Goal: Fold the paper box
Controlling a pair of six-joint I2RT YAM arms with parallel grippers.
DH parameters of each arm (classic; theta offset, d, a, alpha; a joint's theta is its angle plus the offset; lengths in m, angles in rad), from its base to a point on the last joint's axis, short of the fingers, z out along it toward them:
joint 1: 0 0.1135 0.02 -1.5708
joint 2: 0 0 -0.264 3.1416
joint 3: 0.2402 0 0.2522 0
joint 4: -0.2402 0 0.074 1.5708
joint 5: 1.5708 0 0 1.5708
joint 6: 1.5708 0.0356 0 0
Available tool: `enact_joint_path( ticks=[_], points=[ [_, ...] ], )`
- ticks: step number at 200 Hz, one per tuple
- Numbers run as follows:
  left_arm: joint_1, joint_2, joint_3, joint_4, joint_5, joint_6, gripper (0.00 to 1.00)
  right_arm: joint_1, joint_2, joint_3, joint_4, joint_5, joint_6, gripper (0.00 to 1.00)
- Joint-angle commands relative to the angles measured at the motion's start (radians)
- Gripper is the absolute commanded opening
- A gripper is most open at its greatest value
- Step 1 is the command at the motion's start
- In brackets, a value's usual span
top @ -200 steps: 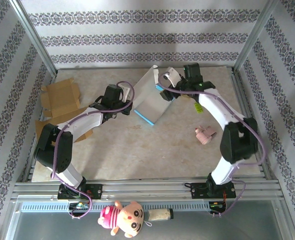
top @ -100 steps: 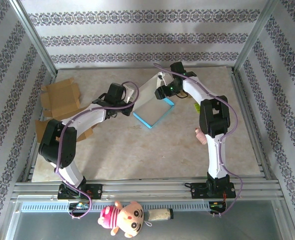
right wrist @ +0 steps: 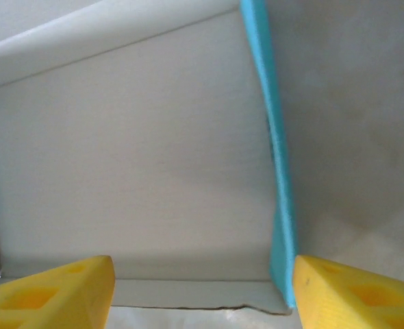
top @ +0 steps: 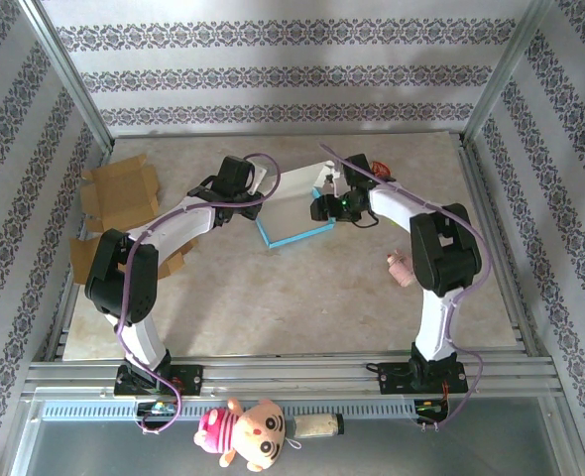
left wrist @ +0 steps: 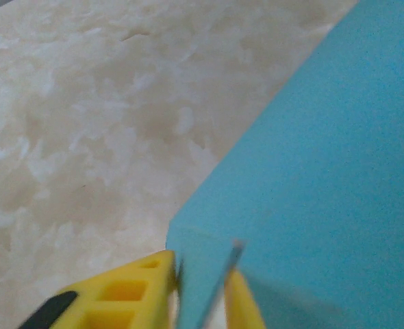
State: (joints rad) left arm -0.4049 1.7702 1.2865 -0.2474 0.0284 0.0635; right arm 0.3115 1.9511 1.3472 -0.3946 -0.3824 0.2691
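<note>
The paper box (top: 294,206) lies open on its base toward the far middle of the table (top: 302,307), between my two arms, with its white inside showing and its blue edges toward the near side. My left gripper (left wrist: 202,298) has its yellow fingers (left wrist: 130,295) close on either side of a thin blue wall at the box's corner. The view is blurred and very near, so I cannot tell whether they are clamping the wall or only flanking it. My right gripper (right wrist: 202,288) is spread wide and holds nothing, and it looks straight into the open white interior, with one blue wall just beside its right finger. I judge that I am midway through shaping the shell: the walls are up but not yet squared or locked. The next move calls for my left side to steady that corner while my right closes on the blue wall and creases it inward, gently enough that the thin card does not buckle.
</note>
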Motion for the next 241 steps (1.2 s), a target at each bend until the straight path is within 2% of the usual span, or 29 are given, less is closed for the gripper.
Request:
enact_joint_path(
  ticks=[1, 54, 86, 101, 126, 141, 172, 192, 216, 241],
  points=[
    [-0.006, -0.030, -0.028, 0.040, -0.017, -0.003, 0.31, 0.011, -0.093, -0.055, 0.057, -0.006, 0.087, 0.72],
    [-0.006, -0.150, -0.102, 0.039, -0.077, 0.001, 0.58, -0.020, -0.313, -0.105, 0.006, 0.000, -0.010, 0.78],
    [-0.006, -0.296, -0.175, 0.064, -0.028, -0.134, 0.68, -0.067, -0.346, -0.049, 0.035, 0.005, -0.199, 0.87],
    [0.003, -0.348, -0.170, 0.029, 0.008, -0.263, 0.72, -0.090, -0.290, 0.031, 0.022, -0.079, -0.288, 0.93],
    [0.067, -0.340, -0.083, -0.131, 0.174, -0.504, 0.72, -0.122, -0.118, 0.281, -0.112, -0.237, -0.333, 0.96],
    [0.101, -0.320, -0.053, -0.195, 0.239, -0.579, 0.74, -0.129, -0.027, 0.410, -0.170, -0.263, -0.340, 0.98],
    [0.154, -0.235, 0.059, -0.343, 0.309, -0.641, 0.79, -0.131, 0.128, 0.619, -0.273, -0.267, -0.326, 0.98],
    [0.161, -0.194, 0.111, -0.363, 0.332, -0.665, 0.81, -0.119, 0.212, 0.727, -0.354, -0.263, -0.328, 0.97],
    [0.163, -0.172, 0.108, -0.297, 0.368, -0.687, 0.82, -0.107, 0.252, 0.762, -0.383, -0.282, -0.336, 0.93],
    [0.162, -0.114, 0.144, -0.322, 0.349, -0.624, 0.84, -0.097, 0.270, 0.763, -0.385, -0.288, -0.325, 0.88]
  ],
)
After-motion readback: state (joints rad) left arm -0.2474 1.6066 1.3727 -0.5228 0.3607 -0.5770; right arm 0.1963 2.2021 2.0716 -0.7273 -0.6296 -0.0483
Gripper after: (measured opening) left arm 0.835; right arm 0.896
